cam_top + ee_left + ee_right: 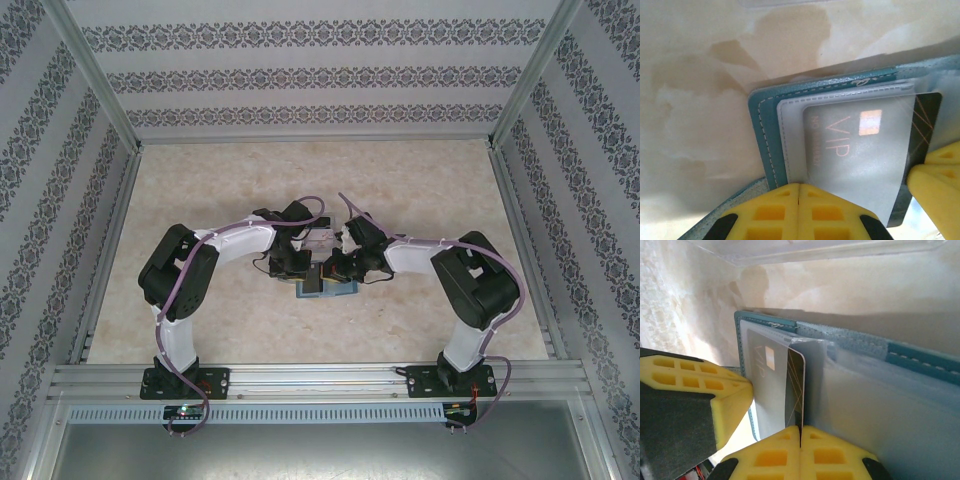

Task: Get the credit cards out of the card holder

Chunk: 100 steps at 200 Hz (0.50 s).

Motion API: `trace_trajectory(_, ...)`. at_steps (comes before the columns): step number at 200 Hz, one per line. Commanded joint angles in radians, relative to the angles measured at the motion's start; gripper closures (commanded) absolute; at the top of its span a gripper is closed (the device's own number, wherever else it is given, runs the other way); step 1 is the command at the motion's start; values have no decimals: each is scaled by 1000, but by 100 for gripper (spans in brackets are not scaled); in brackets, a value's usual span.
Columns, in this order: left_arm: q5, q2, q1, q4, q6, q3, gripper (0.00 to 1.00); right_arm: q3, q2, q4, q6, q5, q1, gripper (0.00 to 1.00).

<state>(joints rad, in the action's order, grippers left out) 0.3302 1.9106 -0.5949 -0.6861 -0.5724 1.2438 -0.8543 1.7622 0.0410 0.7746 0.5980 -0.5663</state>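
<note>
The teal card holder (pixel 325 289) lies open on the table between the two arms. My left gripper (pixel 799 188) is shut on the left edge of the card holder (pixel 760 131), where the teal cover meets the grey inner pocket. A dark VIP credit card (pixel 850 150) sits under the clear pocket, and its bare end sticks out of it to the right. My right gripper (pixel 801 429) is shut on the edge of that dark card (pixel 796 385). Both grippers (pixel 312 278) (pixel 338 276) meet over the holder.
A clear plastic tray (pixel 815 254) stands just behind the holder, also seen between the wrists (pixel 320 240). The left gripper's yellow finger (pixel 690 390) sits close on the right gripper's left side. Patterned walls and metal rails (pixel 310 375) bound the marbled tabletop (pixel 200 180).
</note>
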Motion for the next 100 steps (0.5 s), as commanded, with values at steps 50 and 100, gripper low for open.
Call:
trace_trajectory(50, -173, 68, 1, -160, -2, -59, 100, -23, -112, 236, -113, -143, 17, 100)
trace_trajectory(100, -168, 52, 1, -153, -1, -59, 100, -80, -167, 411, -173, -266, 14, 100)
